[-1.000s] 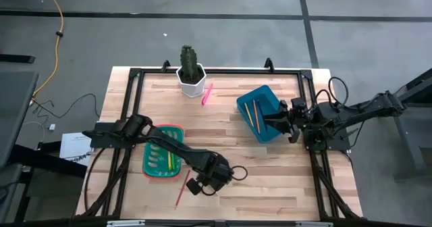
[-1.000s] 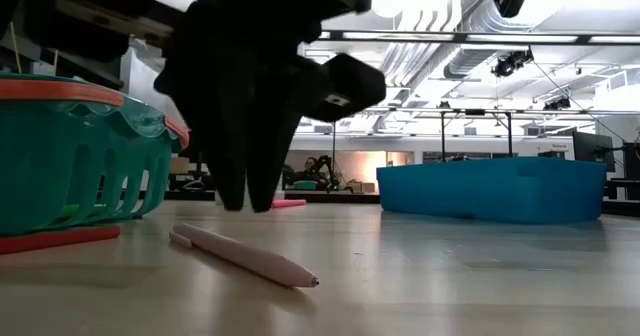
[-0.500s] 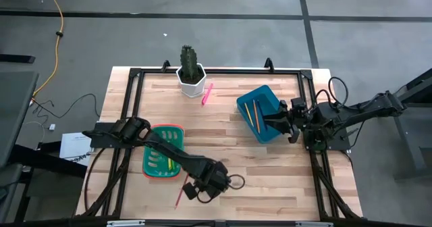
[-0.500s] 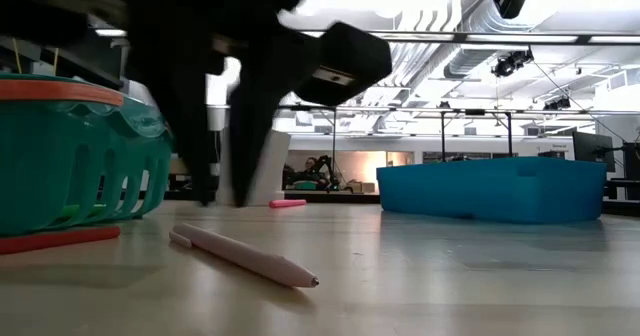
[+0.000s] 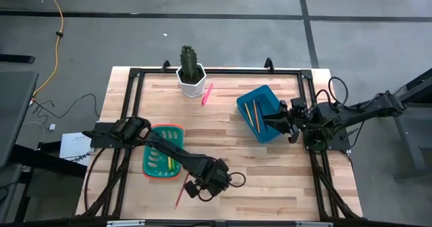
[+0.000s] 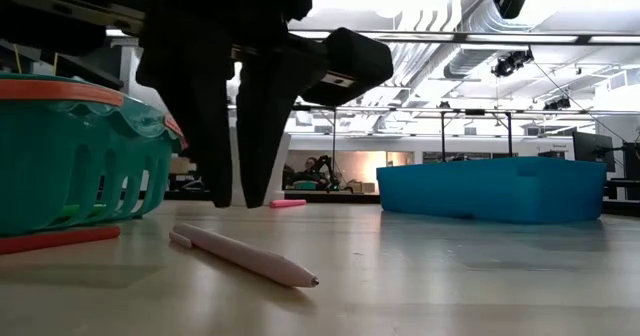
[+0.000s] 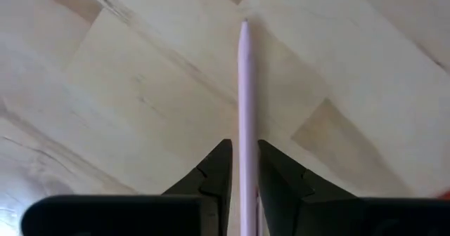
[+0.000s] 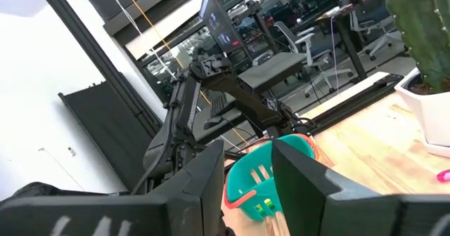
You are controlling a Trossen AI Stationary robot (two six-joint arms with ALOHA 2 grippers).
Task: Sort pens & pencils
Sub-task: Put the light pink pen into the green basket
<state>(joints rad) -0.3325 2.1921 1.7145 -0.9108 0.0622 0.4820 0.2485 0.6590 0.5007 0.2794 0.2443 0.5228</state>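
Observation:
My left gripper (image 5: pixel 200 188) hangs open near the table's near edge, fingers pointing down. In the left wrist view its fingertips (image 7: pixel 243 145) stand on either side of a pale salmon pencil (image 7: pixel 244 88), which lies flat on the wood. In the low view the tips (image 6: pixel 236 204) hover just above that pencil (image 6: pixel 245 258). A red pencil (image 5: pixel 181 190) lies beside it. Green and yellow pens lie in the green basket (image 5: pixel 165 127). A hot-pink pen (image 5: pixel 207 93) lies by the cactus pot. My right gripper (image 5: pixel 278 119) waits open at the blue bin (image 5: pixel 253 95), which holds pencils (image 5: pixel 248 112).
A white pot with a cactus (image 5: pixel 191 78) stands at the far edge. The green basket (image 6: pixel 70 156) sits close on the left of my left gripper. Bare wood lies between the basket and the blue bin (image 6: pixel 495 191). Black frame rails border the table.
My left gripper has moved toward the table's near edge and slightly left, ending over the pale pencil. Its fingers have stayed partly open, and now stand on either side of the pencil. The pencil has not moved.

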